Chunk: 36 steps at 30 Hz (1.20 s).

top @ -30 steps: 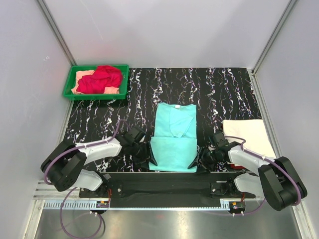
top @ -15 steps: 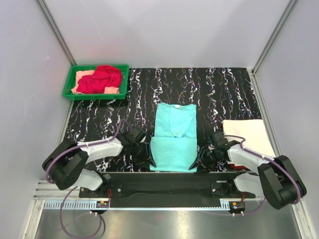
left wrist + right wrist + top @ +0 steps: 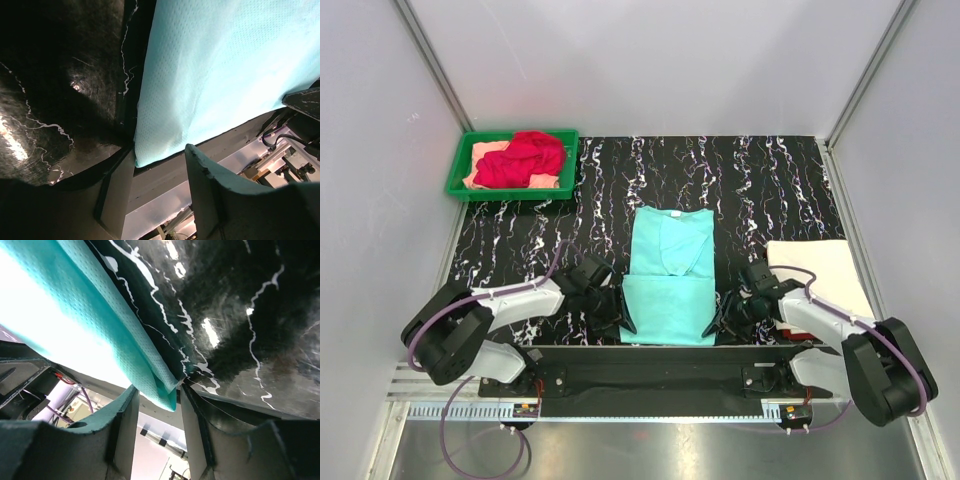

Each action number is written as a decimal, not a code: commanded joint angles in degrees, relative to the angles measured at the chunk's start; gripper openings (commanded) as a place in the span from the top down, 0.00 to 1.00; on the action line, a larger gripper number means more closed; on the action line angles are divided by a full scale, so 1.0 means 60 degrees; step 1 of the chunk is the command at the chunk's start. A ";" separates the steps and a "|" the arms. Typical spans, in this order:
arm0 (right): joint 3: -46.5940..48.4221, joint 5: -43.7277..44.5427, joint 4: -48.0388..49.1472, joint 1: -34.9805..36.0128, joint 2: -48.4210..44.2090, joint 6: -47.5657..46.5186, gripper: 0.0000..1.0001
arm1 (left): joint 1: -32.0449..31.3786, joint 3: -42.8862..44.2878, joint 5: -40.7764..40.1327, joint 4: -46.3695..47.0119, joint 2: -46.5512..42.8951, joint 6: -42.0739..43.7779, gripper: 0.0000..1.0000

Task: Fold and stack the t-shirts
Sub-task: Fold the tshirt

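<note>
Lying folded on the black marbled tabletop (image 3: pixel 770 190) in the top view, the mint-teal t-shirt (image 3: pixel 668 285) sits between the left gripper (image 3: pixel 623 318) and the right gripper (image 3: pixel 713 322), one at each near corner. A cream-white t-shirt (image 3: pixel 815 270) rests flat to its right. A red t-shirt (image 3: pixel 525 155) and a peach t-shirt (image 3: pixel 485 152) are heaped in the green tray (image 3: pixel 460 165) at the far left.

From the left wrist, the fingers (image 3: pixel 210 185) stand spread with the mint corner between them, not pinched.

From the right wrist, the fingers (image 3: pixel 125 425) stand apart around the other near corner.
</note>
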 commanded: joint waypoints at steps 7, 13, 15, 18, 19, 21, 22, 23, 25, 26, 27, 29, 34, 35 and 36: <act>0.0006 0.0205 0.0946 0.0030 0.1182 -0.0461 0.74 | -0.0017 -0.0823 -0.0614 0.0233 0.0390 0.0261 0.71; 0.0708 -0.0191 0.0290 0.0308 0.1390 -0.1339 1.00 | -0.0017 -0.0824 -0.1141 -0.0116 -0.0326 0.0422 1.00; 0.0929 -0.0308 -0.0019 0.0425 0.1128 -0.1457 1.00 | -0.0017 -0.0780 -0.1505 -0.0774 -0.1028 0.0466 1.00; 0.0886 -0.0761 -0.0415 0.0600 0.0424 -0.1282 1.00 | -0.0061 -0.0823 -0.1640 -0.1639 -0.2024 0.0496 1.00; 0.0857 -0.0980 -0.0605 0.0674 0.0234 -0.1238 1.00 | -0.0090 -0.0882 -0.1625 -0.1815 -0.2331 0.0467 1.00; 0.0754 -0.1157 -0.0854 0.0820 -0.0204 -0.1122 1.00 | -0.0207 -0.1028 -0.1611 -0.2401 -0.3149 0.0321 1.00; 0.0696 -0.1303 -0.1102 0.0995 -0.0367 -0.1077 1.00 | -0.0266 -0.1087 -0.1581 -0.2794 -0.3430 0.0161 1.00; 0.0623 -0.1363 -0.1221 0.1113 -0.0542 -0.1048 1.00 | -0.0339 -0.1146 -0.1567 -0.2943 -0.3694 0.0057 1.00; 0.0549 -0.1552 -0.1542 0.1361 -0.1128 -0.0799 1.00 | -0.0559 -0.1249 -0.1450 -0.3265 -0.4500 -0.0133 1.00; 0.0476 -0.1641 -0.1646 0.1421 -0.1304 -0.0653 1.00 | -0.0646 -0.1234 -0.1348 -0.3557 -0.4734 -0.0381 1.00; 0.0446 -0.1757 -0.1748 0.1451 -0.1596 -0.0594 1.00 | -0.0850 -0.1176 -0.1318 -0.3632 -0.5085 -0.0485 1.00; 0.0461 -0.2021 -0.2040 0.1465 -0.1817 -0.0462 1.00 | -0.1013 -0.0972 -0.1274 -0.3822 -0.5293 -0.0806 1.00; 0.0958 -0.2679 -0.2233 0.1466 -0.2112 -0.0023 1.00 | -0.1057 0.0506 -0.1010 -0.3692 -0.4548 -0.0896 1.00; 0.1234 -0.2754 -0.2189 0.1466 -0.2068 0.0239 1.00 | -0.0999 0.1147 -0.0952 -0.3648 -0.3995 -0.0722 1.00; 0.1397 -0.2827 -0.2131 0.1451 -0.1952 0.0343 1.00 | -0.0781 0.1473 -0.0864 -0.3662 -0.3685 -0.0604 1.00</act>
